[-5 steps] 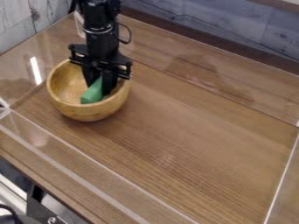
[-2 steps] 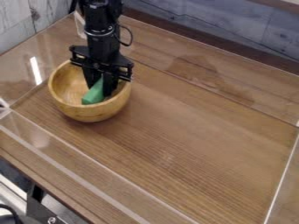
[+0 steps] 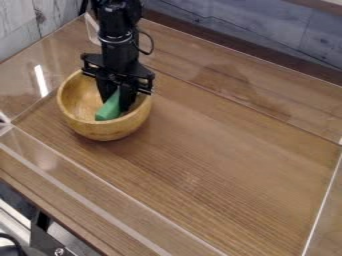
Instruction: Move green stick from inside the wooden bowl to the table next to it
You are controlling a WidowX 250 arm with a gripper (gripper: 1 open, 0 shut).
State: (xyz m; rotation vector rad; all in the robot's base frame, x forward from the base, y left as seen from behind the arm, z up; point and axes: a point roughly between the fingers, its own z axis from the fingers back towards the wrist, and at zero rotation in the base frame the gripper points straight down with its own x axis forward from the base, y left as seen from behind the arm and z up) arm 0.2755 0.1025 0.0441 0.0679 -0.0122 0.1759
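The wooden bowl (image 3: 87, 124) sits on the left part of the table (image 3: 227, 150). Inside it lies the green stick (image 3: 110, 106), slanted, with its upper end between my black fingers. My gripper (image 3: 119, 92) points straight down into the bowl and is shut on the green stick. The stick's lower end still rests on the bowl's floor. The arm rises behind the bowl toward the top edge of the picture.
Clear acrylic walls (image 3: 160, 215) run along the table's front and left edges. A grey plank wall (image 3: 267, 25) stands behind the table. Bare wood-grain surface stretches to the right of the bowl.
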